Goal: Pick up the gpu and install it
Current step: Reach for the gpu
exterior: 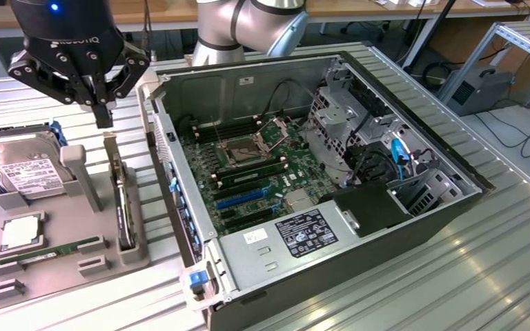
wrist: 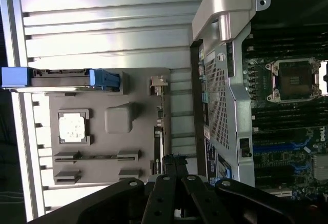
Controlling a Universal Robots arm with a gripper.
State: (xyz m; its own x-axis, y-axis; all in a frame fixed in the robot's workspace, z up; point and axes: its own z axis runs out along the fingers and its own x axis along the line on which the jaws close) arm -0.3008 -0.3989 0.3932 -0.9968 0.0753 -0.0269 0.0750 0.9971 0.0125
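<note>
The gpu stands on its long edge in a slot of the grey holder tray, a thin dark card with a silver bracket at its far end. My gripper hangs just above that far end, its fingers shut together with nothing between them. In the wrist view the shut fingertips sit over the edge-on gpu. The open computer case lies to the exterior view's right of the tray, with the blue expansion slots showing on its motherboard.
On the tray also rest a silver hard drive with blue rails, a CPU and a green RAM stick. The case's side wall rises close beside the gpu. The ribbed metal table runs around everything.
</note>
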